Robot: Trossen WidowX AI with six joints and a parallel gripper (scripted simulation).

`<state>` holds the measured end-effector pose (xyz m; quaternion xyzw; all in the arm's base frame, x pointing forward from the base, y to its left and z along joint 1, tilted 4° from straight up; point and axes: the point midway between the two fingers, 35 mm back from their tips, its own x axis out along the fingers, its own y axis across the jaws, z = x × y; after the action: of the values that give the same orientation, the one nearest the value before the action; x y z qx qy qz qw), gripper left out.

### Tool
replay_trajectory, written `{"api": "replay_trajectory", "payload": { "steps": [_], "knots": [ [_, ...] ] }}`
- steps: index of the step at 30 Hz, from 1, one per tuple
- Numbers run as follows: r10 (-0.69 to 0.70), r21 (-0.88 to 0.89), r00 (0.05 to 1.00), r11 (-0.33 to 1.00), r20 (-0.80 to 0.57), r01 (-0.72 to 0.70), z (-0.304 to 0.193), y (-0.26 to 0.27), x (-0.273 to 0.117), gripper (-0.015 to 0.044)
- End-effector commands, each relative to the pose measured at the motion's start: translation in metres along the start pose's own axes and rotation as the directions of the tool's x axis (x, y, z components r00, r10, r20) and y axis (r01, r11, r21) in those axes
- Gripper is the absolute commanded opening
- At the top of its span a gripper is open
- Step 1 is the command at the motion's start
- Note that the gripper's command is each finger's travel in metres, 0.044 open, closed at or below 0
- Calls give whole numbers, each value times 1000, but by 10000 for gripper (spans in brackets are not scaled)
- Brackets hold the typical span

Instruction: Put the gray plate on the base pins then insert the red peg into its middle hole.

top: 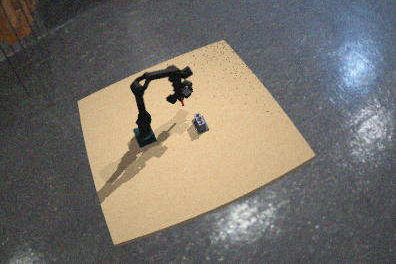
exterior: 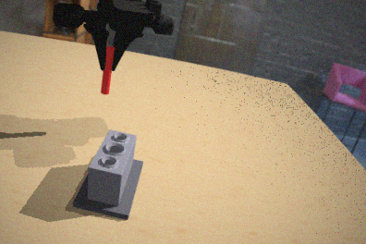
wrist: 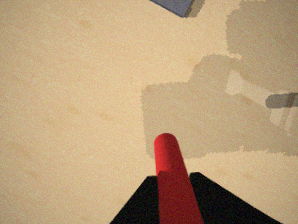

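The gray plate (top: pixel 199 120) (exterior: pixel 122 157) lies flat and level as the lighter block with three holes, on the darker base (exterior: pixel 128 194). A corner of the base also shows at the top of the wrist view (wrist: pixel 174 6). Any pins inside the outer holes are hard to make out. The middle hole looks empty. My gripper (top: pixel 182 99) (exterior: pixel 108 67) (wrist: pixel 173 183) is shut on the red peg (top: pixel 183 103) (exterior: pixel 106 82) (wrist: pixel 167 150). The peg points down, leans slightly in the exterior view, and is in the air, higher than the plate and off to its arm side.
The base stands on the wooden table top (top: pixel 215 181) (exterior: pixel 222 176), a short way from the arm's foot (top: pixel 145 137). The arm's shadow falls on the table beside the plate. Shelves and a pink chair (exterior: pixel 339 77) are beyond the table.
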<state>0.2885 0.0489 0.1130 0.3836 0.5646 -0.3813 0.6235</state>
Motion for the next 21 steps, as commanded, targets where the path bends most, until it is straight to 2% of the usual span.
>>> {"api": "replay_trajectory", "payload": {
  "steps": [1,21],
  "knots": [
    [3,-3,1000,1000,-5,-3,13,1,-1,0],
    [4,-2,1000,1000,3,-4,73,-3,-2,0]
  ]
}}
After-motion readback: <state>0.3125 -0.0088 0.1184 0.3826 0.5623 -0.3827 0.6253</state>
